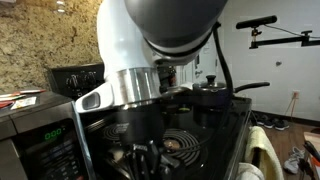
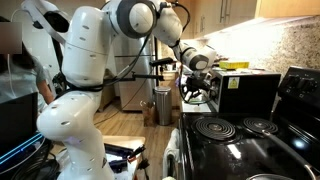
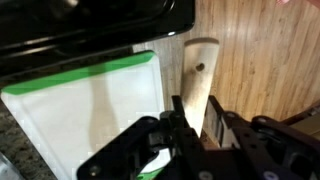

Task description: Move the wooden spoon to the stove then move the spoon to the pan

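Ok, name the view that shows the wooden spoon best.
Wrist view: the wooden spoon shows large, its tan handle clamped in the gripper. In an exterior view the robot arm hides it; in an exterior view the gripper is distant, the spoon too small to tell.

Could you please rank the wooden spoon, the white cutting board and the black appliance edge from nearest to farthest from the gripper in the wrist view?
1. wooden spoon: centre of the view, clamped in the gripper.
2. white cutting board: below the spoon, on the left.
3. black appliance edge: along the top, beyond the board.
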### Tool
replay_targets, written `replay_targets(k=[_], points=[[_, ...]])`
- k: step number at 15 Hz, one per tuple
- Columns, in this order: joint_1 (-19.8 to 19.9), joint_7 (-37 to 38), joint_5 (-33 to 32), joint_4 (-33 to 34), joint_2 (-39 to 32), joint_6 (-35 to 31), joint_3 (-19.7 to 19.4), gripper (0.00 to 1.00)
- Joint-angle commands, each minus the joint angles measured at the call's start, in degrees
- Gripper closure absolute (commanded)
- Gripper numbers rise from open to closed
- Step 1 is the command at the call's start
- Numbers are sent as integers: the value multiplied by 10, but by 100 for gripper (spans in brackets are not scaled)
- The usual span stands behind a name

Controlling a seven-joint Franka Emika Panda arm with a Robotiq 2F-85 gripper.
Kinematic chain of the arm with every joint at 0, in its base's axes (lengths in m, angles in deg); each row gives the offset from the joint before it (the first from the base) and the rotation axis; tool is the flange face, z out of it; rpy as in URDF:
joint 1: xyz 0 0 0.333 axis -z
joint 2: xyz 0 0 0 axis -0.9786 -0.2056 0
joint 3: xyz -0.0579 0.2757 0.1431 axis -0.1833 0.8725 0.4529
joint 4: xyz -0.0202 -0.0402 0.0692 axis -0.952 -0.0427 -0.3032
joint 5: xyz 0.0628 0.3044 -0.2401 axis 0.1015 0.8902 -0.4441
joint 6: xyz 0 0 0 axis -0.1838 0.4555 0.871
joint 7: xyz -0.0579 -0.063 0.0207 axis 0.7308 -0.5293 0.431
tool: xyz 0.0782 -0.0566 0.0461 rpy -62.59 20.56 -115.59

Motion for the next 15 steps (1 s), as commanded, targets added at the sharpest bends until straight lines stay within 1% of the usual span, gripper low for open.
replay_targets(k=[1,4,5,6,7,8,11,12,13,14,15], points=[[10,32,35,-67,99,56,-27,93],[5,94,18,-117,166,85,-67,93],[6,112,29,-135,183,84,-77,93],[6,104,41,-147,193,80,-84,93],[2,49,66,-148,189,64,-84,93],[-6,80,32,-115,161,81,-91,73],[-9,67,48,-131,176,80,-94,73],[-9,67,48,-132,176,79,-94,93],[-9,107,15,-132,179,65,-98,93],[-5,127,6,-131,186,63,-105,93],[-1,155,-21,-134,197,61,-113,93]])
